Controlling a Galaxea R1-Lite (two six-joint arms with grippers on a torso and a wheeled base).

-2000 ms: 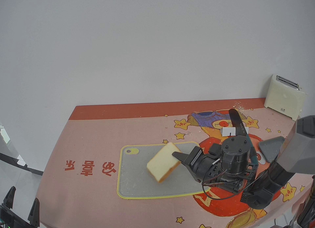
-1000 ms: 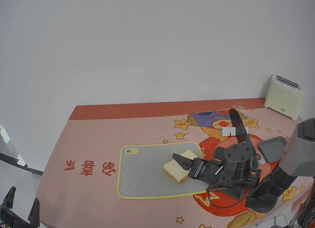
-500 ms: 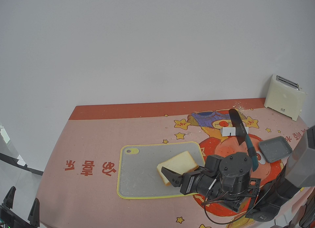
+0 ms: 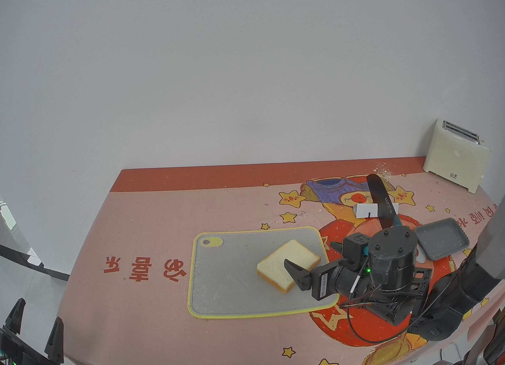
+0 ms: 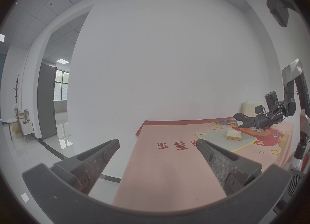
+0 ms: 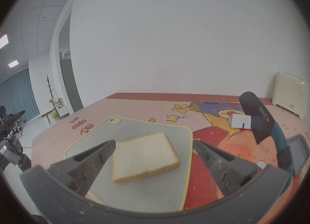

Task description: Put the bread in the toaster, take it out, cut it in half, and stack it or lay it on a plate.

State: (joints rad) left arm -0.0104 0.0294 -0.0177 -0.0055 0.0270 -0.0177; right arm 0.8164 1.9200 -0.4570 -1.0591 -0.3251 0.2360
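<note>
A slice of bread (image 4: 288, 265) lies flat on the grey, yellow-rimmed cutting board (image 4: 226, 276). My right gripper (image 4: 310, 269) hovers open just right of it, touching nothing. In the right wrist view the bread (image 6: 143, 157) lies past the two spread fingers (image 6: 93, 157). A black knife (image 4: 386, 203) with a teal handle rests across a small white holder (image 4: 368, 209). The grey plate (image 4: 442, 238) sits right of the knife. The cream toaster (image 4: 455, 155) stands at the far right corner. My left gripper (image 5: 157, 142) stays open, low beside the table's left end.
The pink printed tablecloth (image 4: 158, 213) has bare room left of and behind the board. Crumbs lie near the knife's tip (image 4: 383, 170). A white wall stands close behind the table's far edge.
The right gripper held the bread tilted above the board, lowered it flat, let it go, then opened and drew back to the right. The left arm has not moved.
</note>
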